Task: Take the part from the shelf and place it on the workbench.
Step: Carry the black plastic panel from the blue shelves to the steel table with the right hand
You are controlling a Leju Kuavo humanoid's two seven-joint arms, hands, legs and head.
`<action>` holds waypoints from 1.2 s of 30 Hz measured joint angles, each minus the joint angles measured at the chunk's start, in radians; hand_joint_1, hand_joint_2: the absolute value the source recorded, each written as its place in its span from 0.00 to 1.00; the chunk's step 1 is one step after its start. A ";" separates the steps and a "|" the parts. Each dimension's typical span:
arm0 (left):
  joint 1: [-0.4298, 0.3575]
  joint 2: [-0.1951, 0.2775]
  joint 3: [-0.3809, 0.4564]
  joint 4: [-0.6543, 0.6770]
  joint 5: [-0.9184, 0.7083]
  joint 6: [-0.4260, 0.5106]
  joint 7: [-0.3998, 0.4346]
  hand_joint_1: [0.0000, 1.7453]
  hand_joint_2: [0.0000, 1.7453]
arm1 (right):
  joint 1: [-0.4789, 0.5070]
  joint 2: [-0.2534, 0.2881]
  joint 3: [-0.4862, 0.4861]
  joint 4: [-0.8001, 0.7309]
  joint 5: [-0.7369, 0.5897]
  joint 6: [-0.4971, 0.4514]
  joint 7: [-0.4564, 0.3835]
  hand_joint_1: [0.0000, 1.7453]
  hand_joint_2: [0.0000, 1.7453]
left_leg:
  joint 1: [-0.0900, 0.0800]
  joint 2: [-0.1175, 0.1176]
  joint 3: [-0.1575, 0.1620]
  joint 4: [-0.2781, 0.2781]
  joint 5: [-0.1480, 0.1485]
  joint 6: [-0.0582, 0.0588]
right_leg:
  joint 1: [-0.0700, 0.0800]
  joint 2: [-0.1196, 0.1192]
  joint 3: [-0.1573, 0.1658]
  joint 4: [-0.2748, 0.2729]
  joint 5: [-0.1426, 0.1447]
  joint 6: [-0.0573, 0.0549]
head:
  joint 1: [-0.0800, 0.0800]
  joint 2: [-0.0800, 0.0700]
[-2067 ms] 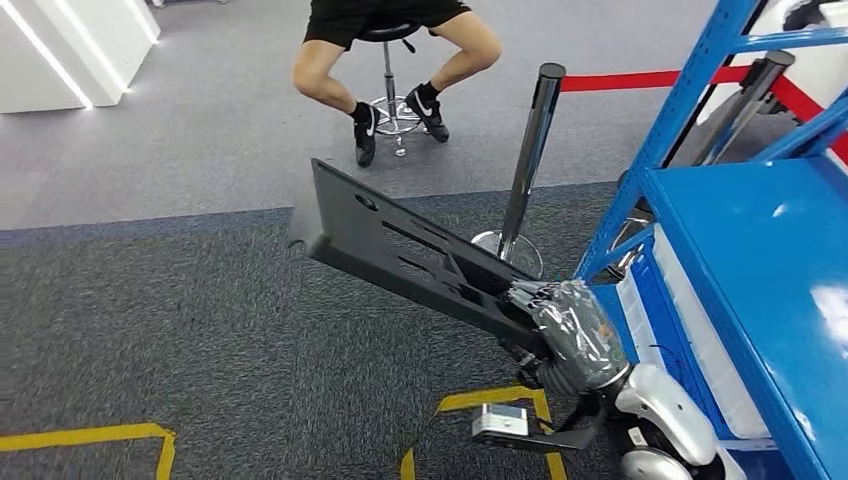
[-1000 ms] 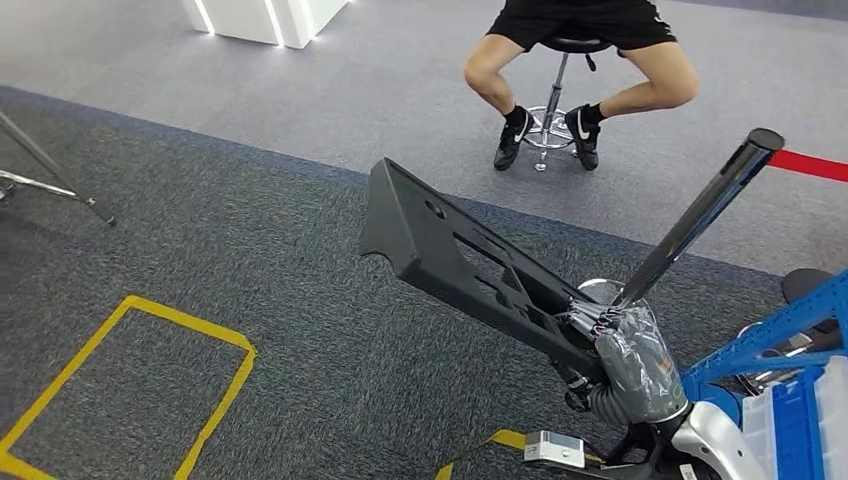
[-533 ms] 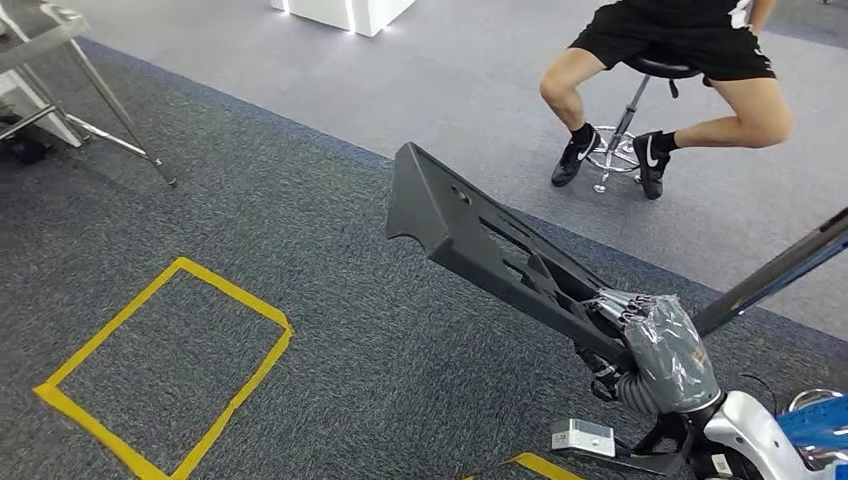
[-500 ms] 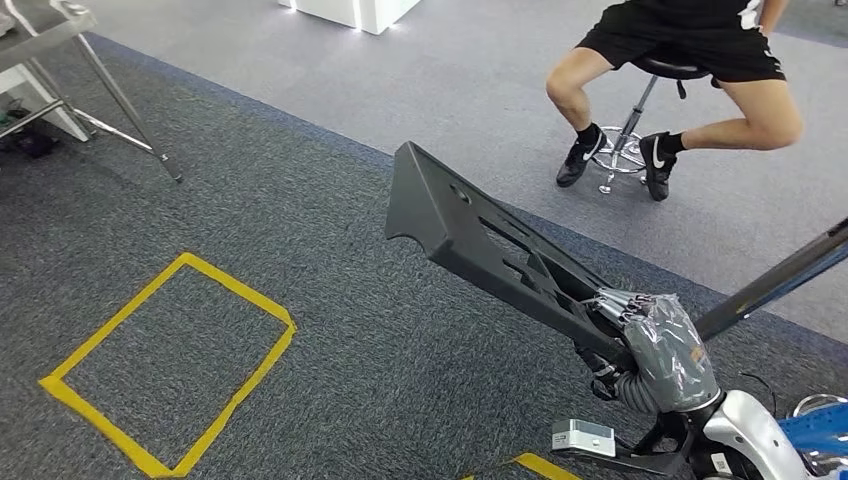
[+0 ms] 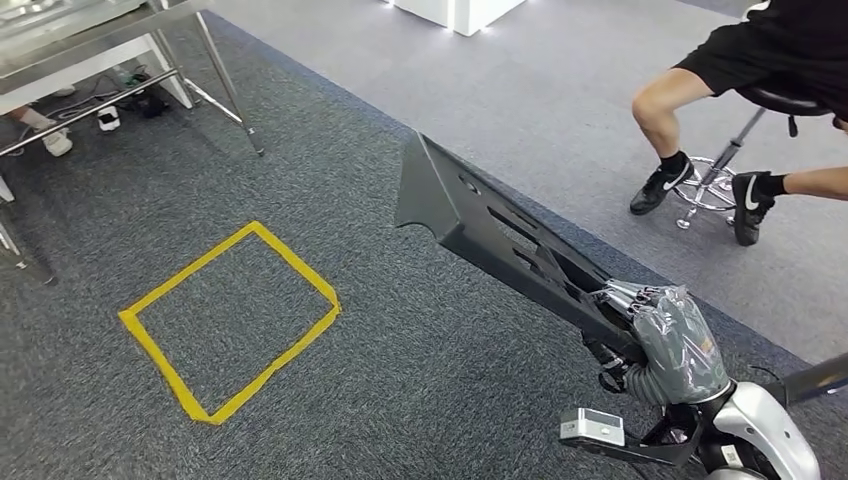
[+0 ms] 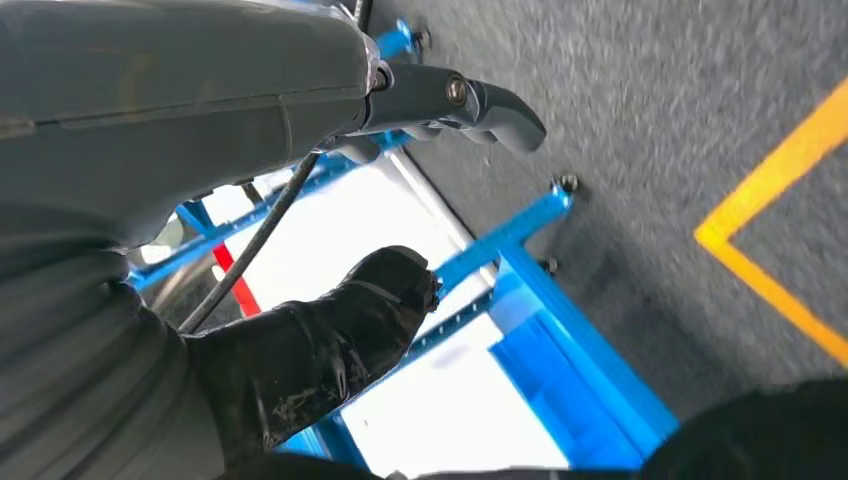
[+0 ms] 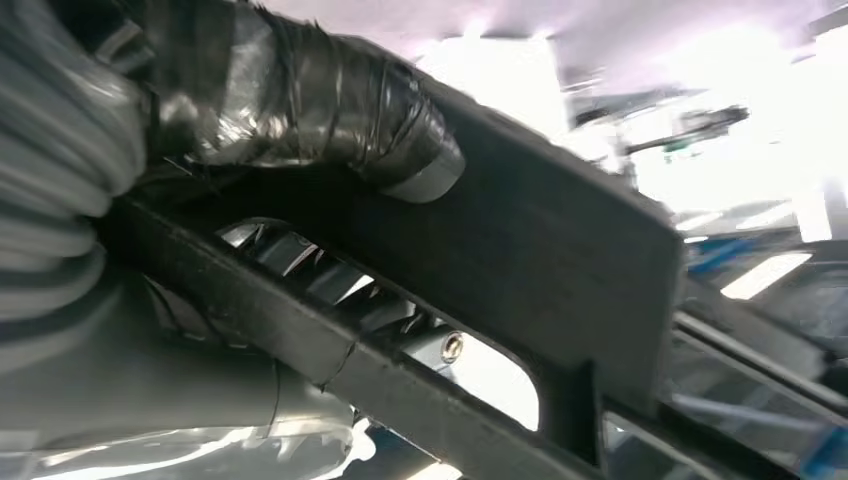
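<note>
The part [image 5: 497, 238] is a long black plastic panel with slots. It juts up and to the left over the carpet, and my right hand [image 5: 668, 338], wrapped in clear film, grips its near end. In the right wrist view the taped thumb [image 7: 300, 100] presses on the part [image 7: 560, 250]. The metal workbench [image 5: 90, 30] stands at the far left, well apart from the part. My left hand [image 6: 200, 130] hangs with its fingers [image 6: 470, 100] apart from the thumb and nothing in it, near the blue shelf [image 6: 560, 350].
A yellow tape square [image 5: 297, 265] marks the dark carpet left of the part. A person [image 5: 700, 85] sits on a stool [image 5: 715, 185] at the far right. A dark stanchion pole [image 5: 820, 378] shows at the right edge. Someone's feet and cables lie under the workbench.
The camera has turned left: the blue shelf has left the head view, and the workbench and the whole yellow square have come in. My right hand still grips the part.
</note>
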 joint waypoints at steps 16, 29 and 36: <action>0.002 0.005 -0.016 -0.004 -0.004 -0.011 -0.013 0.00 1.00 | -0.019 -0.010 -0.018 0.009 -0.020 0.016 -0.002 1.00 1.00 | -0.016 -0.066 0.163 -0.286 0.103 0.061 | -0.010 0.059 -0.108 0.219 -0.078 0.041 | 0.000 0.000; 0.005 0.004 -0.018 -0.007 -0.003 -0.016 -0.022 0.00 1.00 | -0.035 -0.021 -0.039 0.012 -0.041 0.030 -0.013 1.00 1.00 | -0.006 -0.003 0.000 0.004 -0.014 0.010 | -0.004 0.020 -0.001 0.002 -0.003 -0.001 | -0.001 0.000; 0.009 0.006 -0.018 -0.007 -0.002 -0.020 -0.027 0.00 1.00 | -0.041 -0.022 -0.046 0.017 -0.050 0.039 -0.012 1.00 1.00 | -0.039 0.098 0.121 -0.252 0.102 0.041 | 0.009 -0.066 0.031 -0.001 -0.036 0.011 | -0.001 0.000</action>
